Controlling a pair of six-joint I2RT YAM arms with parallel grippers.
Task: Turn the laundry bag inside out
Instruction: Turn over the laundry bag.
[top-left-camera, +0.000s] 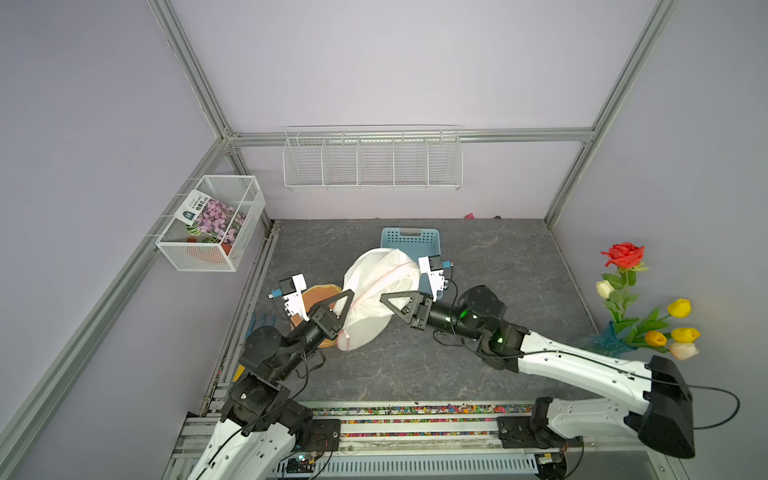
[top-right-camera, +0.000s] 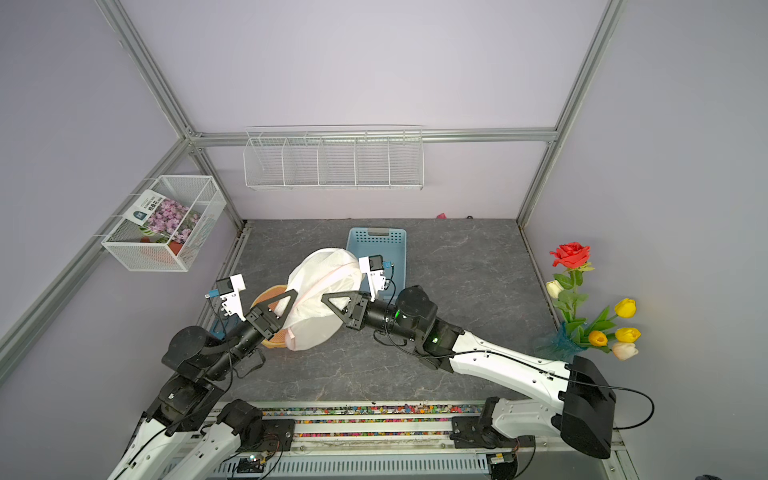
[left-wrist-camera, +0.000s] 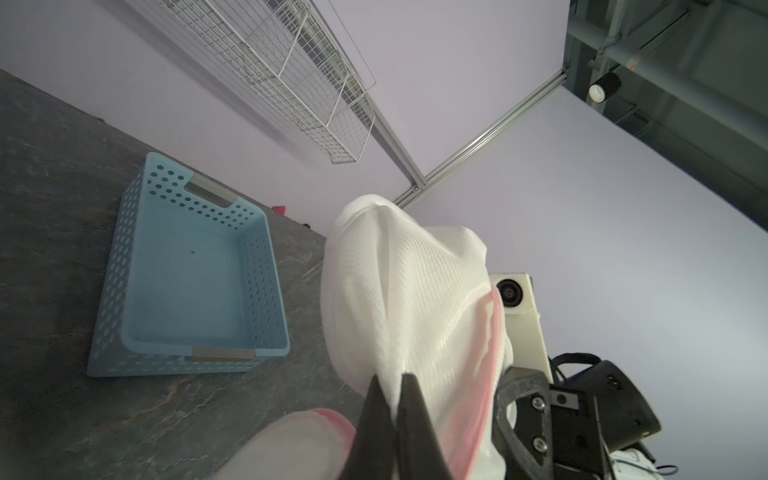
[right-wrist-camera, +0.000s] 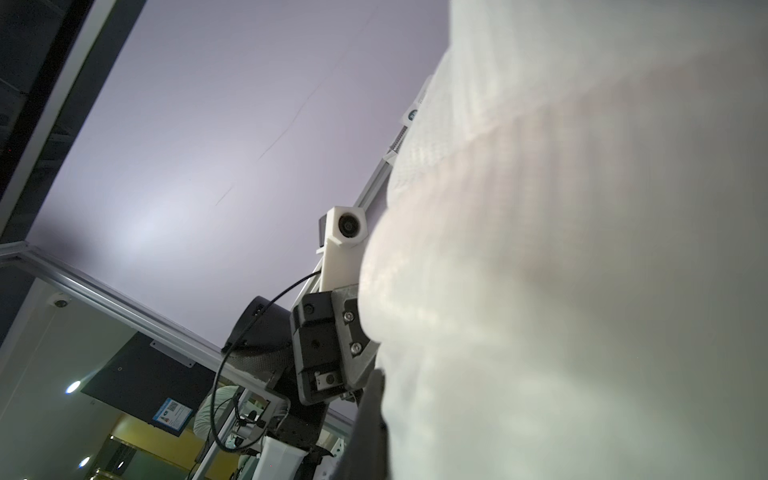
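Left gripper (top-left-camera: 348, 293) and right gripper (top-left-camera: 385, 297), each clenched on one side of the bag (top-left-camera: 380, 270), near the basket (top-left-camera: 409, 239).

The laundry bag (top-left-camera: 380, 291) is between the left jaws and the right jaws, over the desk (top-left-camera: 498, 270). A basket (top-left-camera: 409, 237) sits just behind the right jaws; a round tray (top-left-camera: 320, 292) lies beneath the left jaws. A vase (top-left-camera: 609, 338) stands well right of both.
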